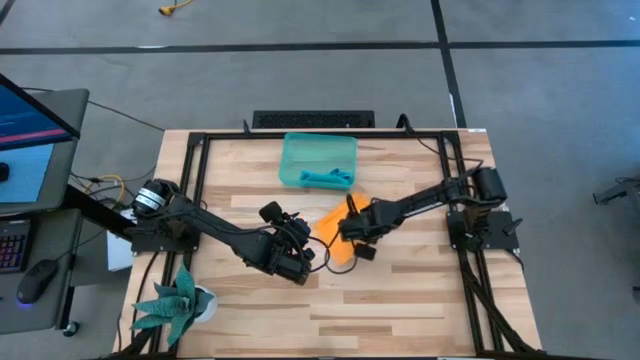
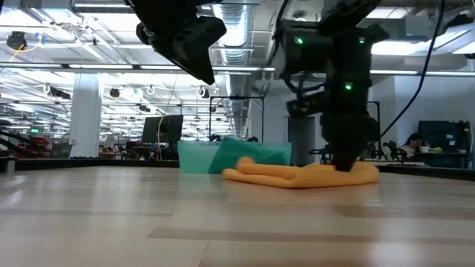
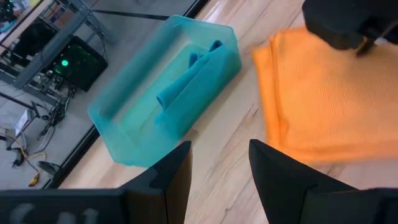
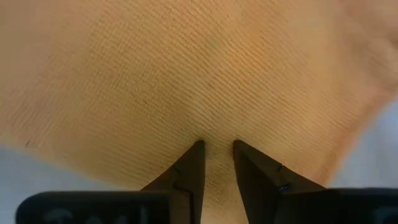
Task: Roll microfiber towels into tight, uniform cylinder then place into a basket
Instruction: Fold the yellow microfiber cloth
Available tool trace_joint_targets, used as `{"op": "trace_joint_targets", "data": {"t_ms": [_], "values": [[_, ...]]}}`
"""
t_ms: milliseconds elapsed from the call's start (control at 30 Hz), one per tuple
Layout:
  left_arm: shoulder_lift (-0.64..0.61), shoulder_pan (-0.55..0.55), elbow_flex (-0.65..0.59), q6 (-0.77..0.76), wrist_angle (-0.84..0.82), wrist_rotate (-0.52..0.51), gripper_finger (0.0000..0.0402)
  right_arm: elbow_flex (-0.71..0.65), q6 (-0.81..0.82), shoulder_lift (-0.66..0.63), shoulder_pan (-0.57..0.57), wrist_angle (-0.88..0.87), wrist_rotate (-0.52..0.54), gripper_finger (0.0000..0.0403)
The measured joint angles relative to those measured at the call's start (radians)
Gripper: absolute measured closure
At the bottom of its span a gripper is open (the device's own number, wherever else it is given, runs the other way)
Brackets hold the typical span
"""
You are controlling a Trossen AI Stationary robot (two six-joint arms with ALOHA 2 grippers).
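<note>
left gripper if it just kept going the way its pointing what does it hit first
Probably bare table: the left gripper hangs open above the wood, aimed down at the gap between the teal basket and the orange towel. Depth is unclear, so it could clip the towel's near edge instead.

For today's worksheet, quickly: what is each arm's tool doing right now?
Left tool: open, empty, raised beside the orange towel.
Right tool: tips pressed into the orange towel, narrow gap; grip cannot be told.
</note>
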Motion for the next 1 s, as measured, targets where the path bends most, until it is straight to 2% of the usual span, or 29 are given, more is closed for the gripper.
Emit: {"op": "trace_joint_targets", "data": {"t_ms": [133, 467, 733, 867, 1000], "values": [[0.000, 0.000, 0.000, 0.000, 0.000, 0.000, 0.0249, 0.028, 0.012, 0.001, 0.054, -0.087, 0.170, 0.0295], [0.000, 0.000, 0.000, -0.001, 0.000, 0.000, 0.0249, 0.111, -0.005, 0.000, 0.177, -0.099, 0.286, 0.0295], [0.000, 0.000, 0.000, -0.001, 0.000, 0.000, 0.0249, 0.131, -0.124, 0.002, 0.180, 0.187, 0.281, 0.0295], [0.000, 0.000, 0.000, -0.005, 0.000, 0.007, 0.0249, 0.131, -0.103, 0.005, 0.154, 0.198, 0.279, 0.0295], [0.000, 0.000, 0.000, -0.006, 0.000, 0.031, 0.0249, 0.115, -0.073, 0.005, 0.139, 0.211, 0.228, 0.0295]]}}
